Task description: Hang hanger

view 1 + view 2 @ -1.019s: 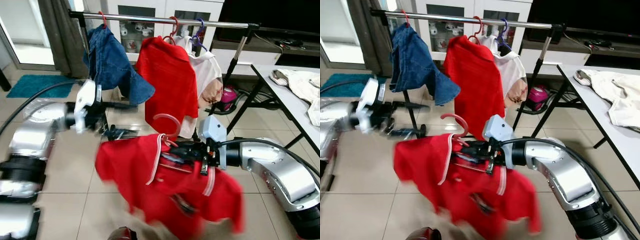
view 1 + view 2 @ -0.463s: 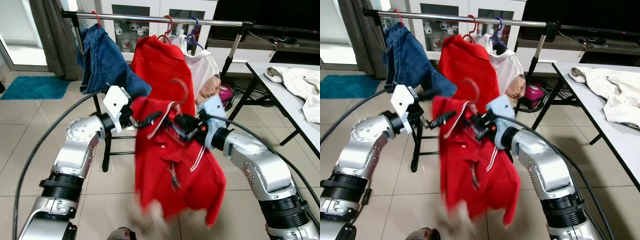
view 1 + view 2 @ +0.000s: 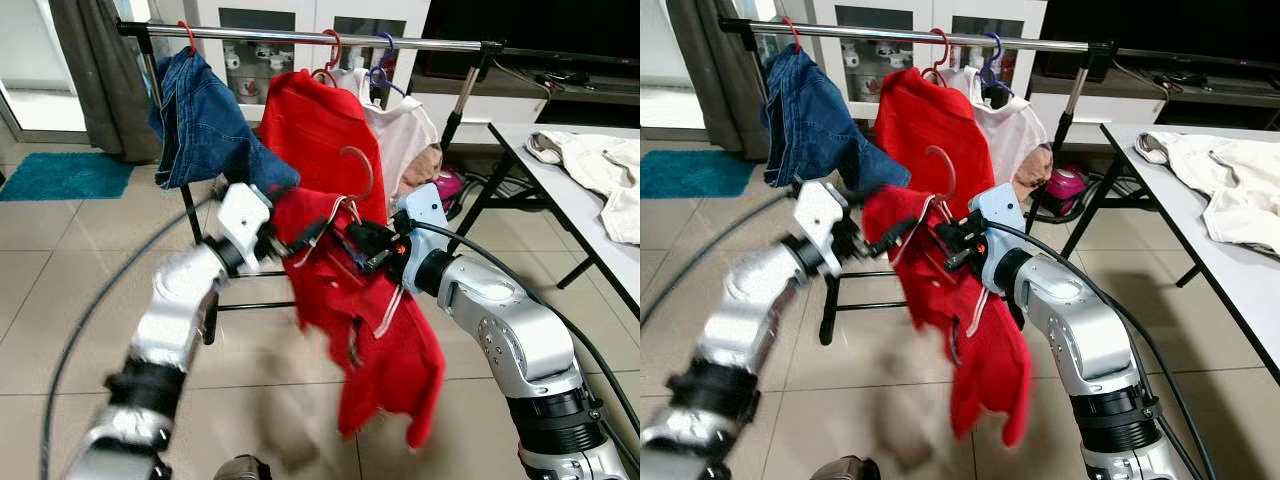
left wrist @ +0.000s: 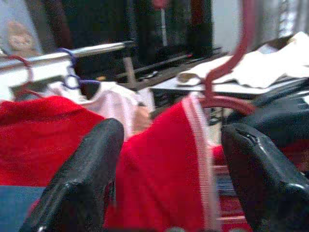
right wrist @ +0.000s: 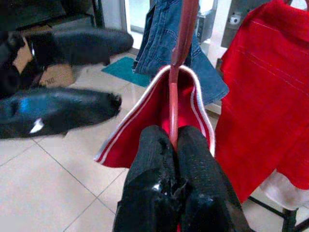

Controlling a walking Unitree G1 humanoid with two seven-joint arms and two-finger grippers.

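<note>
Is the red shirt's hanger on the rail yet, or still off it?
Off. The hanger hook hangs below the rail, its stem pinched in the right pincer.

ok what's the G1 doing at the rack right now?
The right gripper is shut on the neck of a red hanger carrying a red polo shirt, held up below the clothes rail. The left gripper is open beside the shirt's collar. The hook is not yet on the rail, where a denim garment hangs.

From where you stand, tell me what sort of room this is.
Probably a home living or laundry area: a clothes rail hung with garments, a glass-fronted cabinet behind it, a tiled floor, and a table holding laundry.
</note>
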